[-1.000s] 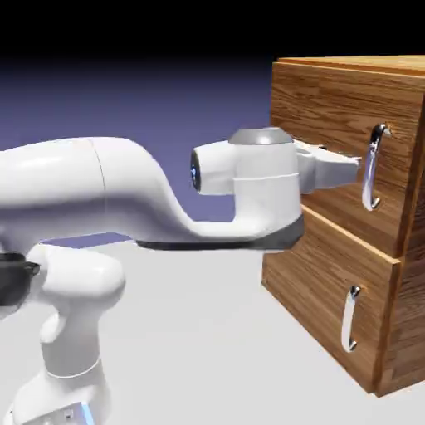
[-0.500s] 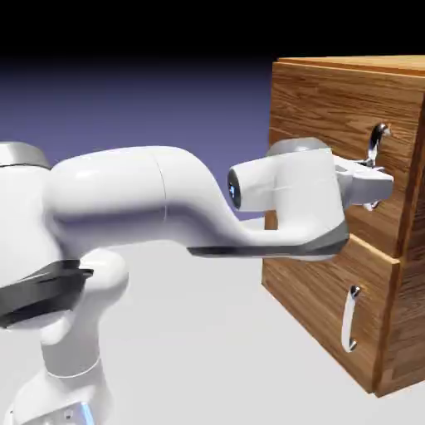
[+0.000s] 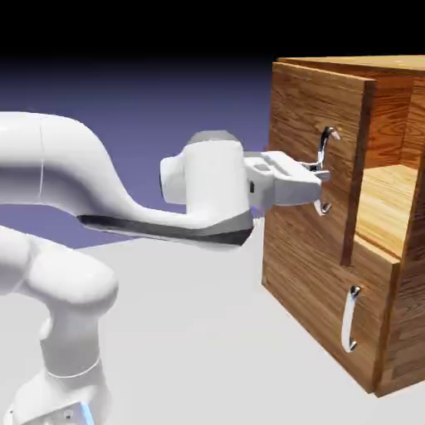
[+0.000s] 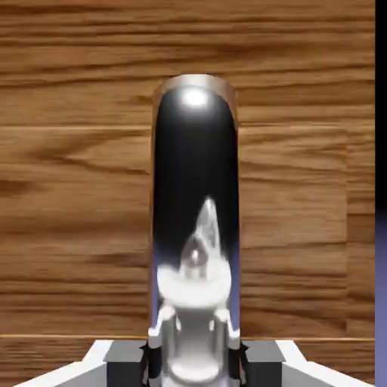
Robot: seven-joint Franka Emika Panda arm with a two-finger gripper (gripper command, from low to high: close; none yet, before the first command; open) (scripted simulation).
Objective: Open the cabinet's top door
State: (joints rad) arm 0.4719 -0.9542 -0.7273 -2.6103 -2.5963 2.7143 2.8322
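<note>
At right, the two-finger gripper (image 3: 322,175) grips the curved silver bar handle (image 3: 324,149) of the partly open upper wood-grain door (image 3: 292,108).

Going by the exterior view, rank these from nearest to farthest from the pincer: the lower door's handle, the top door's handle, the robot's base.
1. Top door's handle: right at the pincer, its bar between the tips.
2. Lower door's handle: below, toward the exterior view's right.
3. Robot's base: far off, at the exterior view's lower left.
</note>
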